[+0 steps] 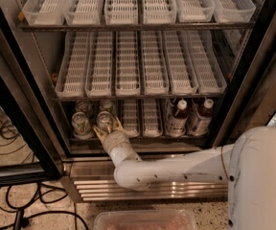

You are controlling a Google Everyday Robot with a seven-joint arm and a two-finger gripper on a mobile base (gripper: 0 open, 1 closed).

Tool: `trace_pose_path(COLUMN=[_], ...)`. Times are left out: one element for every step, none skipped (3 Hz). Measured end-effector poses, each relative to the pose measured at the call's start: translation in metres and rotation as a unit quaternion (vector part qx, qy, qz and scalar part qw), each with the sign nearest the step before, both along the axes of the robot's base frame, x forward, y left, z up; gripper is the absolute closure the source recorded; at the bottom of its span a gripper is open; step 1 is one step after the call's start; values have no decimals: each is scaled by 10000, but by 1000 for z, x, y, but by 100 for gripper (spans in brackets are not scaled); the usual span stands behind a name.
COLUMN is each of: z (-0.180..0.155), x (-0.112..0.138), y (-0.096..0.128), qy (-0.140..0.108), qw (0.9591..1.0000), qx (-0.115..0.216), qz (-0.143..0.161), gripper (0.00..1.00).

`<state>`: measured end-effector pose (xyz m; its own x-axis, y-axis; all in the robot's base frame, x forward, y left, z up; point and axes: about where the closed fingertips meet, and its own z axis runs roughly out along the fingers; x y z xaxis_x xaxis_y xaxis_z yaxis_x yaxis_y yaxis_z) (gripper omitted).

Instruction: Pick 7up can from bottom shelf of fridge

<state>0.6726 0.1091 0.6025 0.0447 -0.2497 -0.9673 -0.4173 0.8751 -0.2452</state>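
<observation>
The fridge stands open. Its bottom shelf carries white slotted lane trays. Several small silver-lidded cans stand in the two left lanes. The front-left can shows a greenish-white body with a red mark. The front 7up can in the second lane has my gripper at its base. One yellowish finger is left of this can and the other is to its right, spread apart. I cannot tell if they touch it. My white arm reaches in from the lower right.
Two dark bottles with white caps stand at the shelf's right. The upper shelves hold empty white trays. The ribbed steel base grille is below. Black cables lie on the floor at left. A clear bin is at the bottom.
</observation>
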Motion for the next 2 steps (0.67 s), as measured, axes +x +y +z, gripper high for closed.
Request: trace_pose_path(z=[0,0], x=[0,0], y=[0,0], qy=[0,0], qw=[10000,10000], qx=[0,0], qz=[0,0], gripper=[77,100])
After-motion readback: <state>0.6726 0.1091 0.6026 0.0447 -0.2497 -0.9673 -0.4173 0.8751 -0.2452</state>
